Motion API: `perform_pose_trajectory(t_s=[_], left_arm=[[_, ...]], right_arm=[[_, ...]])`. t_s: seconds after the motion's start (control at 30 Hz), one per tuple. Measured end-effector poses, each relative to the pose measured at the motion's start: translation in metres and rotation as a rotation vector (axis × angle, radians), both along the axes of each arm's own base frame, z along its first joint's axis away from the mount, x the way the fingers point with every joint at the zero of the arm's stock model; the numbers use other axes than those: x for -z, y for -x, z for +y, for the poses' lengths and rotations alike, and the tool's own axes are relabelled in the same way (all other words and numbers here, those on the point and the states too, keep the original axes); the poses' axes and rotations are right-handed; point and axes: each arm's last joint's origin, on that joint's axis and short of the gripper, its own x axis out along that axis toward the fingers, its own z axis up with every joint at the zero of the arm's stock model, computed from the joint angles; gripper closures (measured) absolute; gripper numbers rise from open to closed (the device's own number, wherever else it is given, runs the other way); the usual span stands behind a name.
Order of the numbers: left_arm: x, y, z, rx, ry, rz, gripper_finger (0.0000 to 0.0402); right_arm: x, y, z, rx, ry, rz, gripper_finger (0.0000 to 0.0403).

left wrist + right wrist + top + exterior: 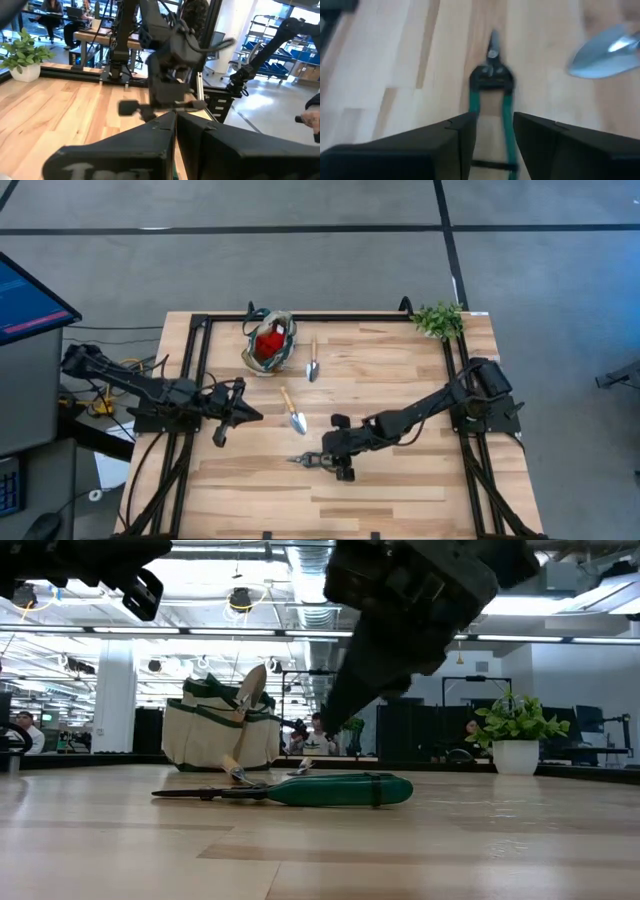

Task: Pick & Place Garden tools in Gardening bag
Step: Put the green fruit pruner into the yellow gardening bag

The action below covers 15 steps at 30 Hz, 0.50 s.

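Green-handled pruning shears (303, 460) (300, 791) lie flat on the table near its front middle. My right gripper (320, 461) (495, 122) hangs open just above their handles (506, 107), slanting down, one finger to each side; I see no touch. Two wooden-handled trowels lie flat farther back, one (293, 411) mid-table, one (312, 363) beside the bag. The beige, green-trimmed gardening bag (268, 345) (215, 730) stands at the far left of the table with a red piece (268, 340) inside. My left gripper (256, 416) (176, 120) hovers shut at the left.
A potted green plant (438, 320) (515, 730) stands at the far right corner. A black rail frame (300, 318) edges the table. The mid-table trowel's silver blade (602, 52) lies close to the shears. Bare wood stretches along the near edge.
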Motion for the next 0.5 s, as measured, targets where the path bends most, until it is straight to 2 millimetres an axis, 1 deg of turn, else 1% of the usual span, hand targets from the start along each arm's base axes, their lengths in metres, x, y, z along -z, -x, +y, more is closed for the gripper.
perform_pose_trajectory(t_s=[0.1, 0.27, 0.43, 0.5], left_arm=[[0.0, 0.0, 0.0, 0.003, -0.001, 0.0, 0.0399], [0.0, 0.0, 0.0, 0.003, -0.002, 0.002, 0.0399], [0.0, 0.0, 0.0, 0.003, -0.003, 0.002, 0.0399], [0.0, 0.0, 0.0, 0.003, -0.003, 0.002, 0.0399]], right_arm=[[0.016, 0.002, 0.002, -0.006, 0.02, 0.057, 0.0281], [0.021, 0.001, -0.001, 0.005, 0.033, 0.08, 0.0275], [0.031, 0.002, -0.006, 0.015, 0.05, 0.132, 0.0275], [0.038, -0.001, -0.006, 0.02, 0.054, 0.138, 0.0278]])
